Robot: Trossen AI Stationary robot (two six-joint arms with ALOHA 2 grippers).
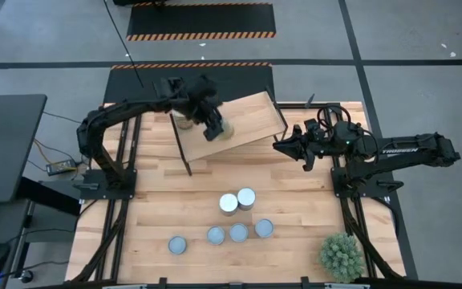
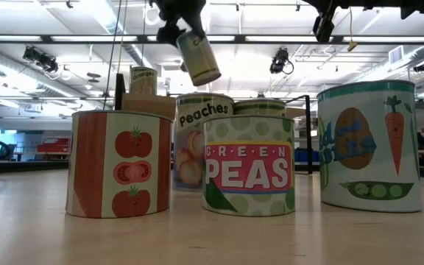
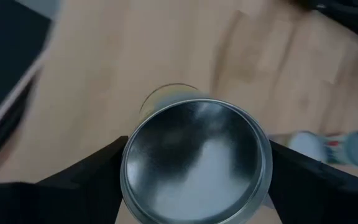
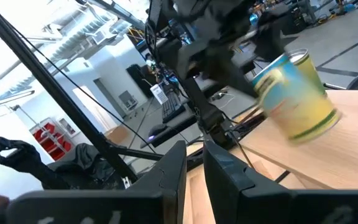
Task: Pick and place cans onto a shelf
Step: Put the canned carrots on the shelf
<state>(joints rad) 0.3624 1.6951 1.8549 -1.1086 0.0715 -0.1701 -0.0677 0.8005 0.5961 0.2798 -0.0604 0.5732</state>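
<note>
High view: the left gripper (image 1: pixel 213 124), upper centre, holds a can (image 1: pixel 223 128) over the shelf (image 1: pixel 251 112); the right gripper (image 1: pixel 283 147) waits beside the shelf, jaws slightly open on nothing; six cans (image 1: pixel 239 233) stand on the surface (image 1: pixel 295 201) below.

Low view: the held can hangs tilted, top centre.

Left wrist view: jaws grasp the can's sides.

Placing is in hand; next, I judge, level it, lower, release.

Bright, even overhead light — wrist views motion-blurred, glare on can top (image 3: pixel 194 165).

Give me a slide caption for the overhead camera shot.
Left gripper holds a can over the wooden shelf, six cans wait on the table, right gripper idles beside the shelf.
</note>
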